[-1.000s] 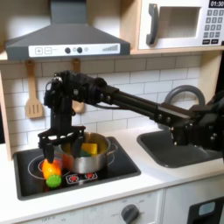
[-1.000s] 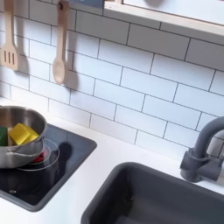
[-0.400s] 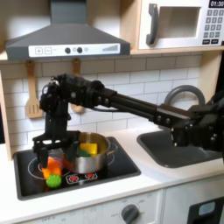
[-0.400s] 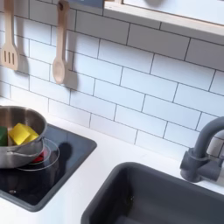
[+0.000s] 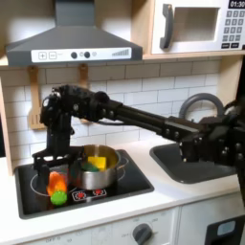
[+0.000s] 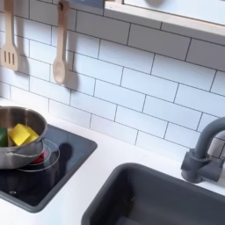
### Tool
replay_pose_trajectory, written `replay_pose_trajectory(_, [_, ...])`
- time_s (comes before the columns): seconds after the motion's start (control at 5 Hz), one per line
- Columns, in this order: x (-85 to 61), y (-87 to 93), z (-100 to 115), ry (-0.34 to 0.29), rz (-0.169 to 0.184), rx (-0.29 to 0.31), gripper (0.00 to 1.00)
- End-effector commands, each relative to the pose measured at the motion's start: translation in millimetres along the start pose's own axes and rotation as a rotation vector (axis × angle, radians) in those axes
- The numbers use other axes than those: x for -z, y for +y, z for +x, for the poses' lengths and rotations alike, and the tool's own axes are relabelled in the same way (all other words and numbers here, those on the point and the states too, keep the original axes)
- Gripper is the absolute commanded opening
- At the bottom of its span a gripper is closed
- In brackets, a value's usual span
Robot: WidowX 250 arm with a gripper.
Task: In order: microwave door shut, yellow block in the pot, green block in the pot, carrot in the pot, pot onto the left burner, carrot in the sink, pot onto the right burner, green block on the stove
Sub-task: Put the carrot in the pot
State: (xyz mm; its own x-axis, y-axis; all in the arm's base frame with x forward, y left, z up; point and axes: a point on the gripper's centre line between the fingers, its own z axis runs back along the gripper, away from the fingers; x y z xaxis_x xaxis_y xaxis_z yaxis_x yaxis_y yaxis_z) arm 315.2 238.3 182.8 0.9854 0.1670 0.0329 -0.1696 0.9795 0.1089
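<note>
The gripper (image 5: 53, 161) hangs over the left end of the stove (image 5: 134, 180) in the first exterior view, and the carrot (image 5: 57, 187) sits right beneath it, orange body with the lime top pointing toward the near edge. That long axis runs roughly far-to-near, so the fingers need to straddle it from left and right. The jaws are spread, not closing on the carrot, though the dark fingers blur into the cooktop.

Just to the right, touching distance from the carrot, stands the pot (image 5: 103, 168), and the yellow block (image 6: 22, 134) lies inside it with the green block (image 6: 3, 138) tucked beside it, clear in the second exterior view. The microwave door (image 5: 191, 27) up at the top right looks shut.

So the carrot step is in hand, I'd say: the carrot lies straight below the gripper, and the pot is a short hop to the right. The sink (image 6: 149, 198) waits well off to the right.
</note>
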Motion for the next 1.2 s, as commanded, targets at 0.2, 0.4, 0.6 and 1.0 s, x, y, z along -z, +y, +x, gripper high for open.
replay_pose_trajectory(0.2, [16.4,-1.8,11,0.019,-0.033,0.062,1.00])
replay_pose_trajectory(0.4, [22.7,-3.0,14,0.024,-0.049,0.070,1.00])
replay_pose_trajectory(0.6, [25.5,-2.0,16,0.023,-0.054,0.078,1.00])
replay_pose_trajectory(1.0, [31.4,-4.4,20,0.021,-0.068,0.113,1.00])
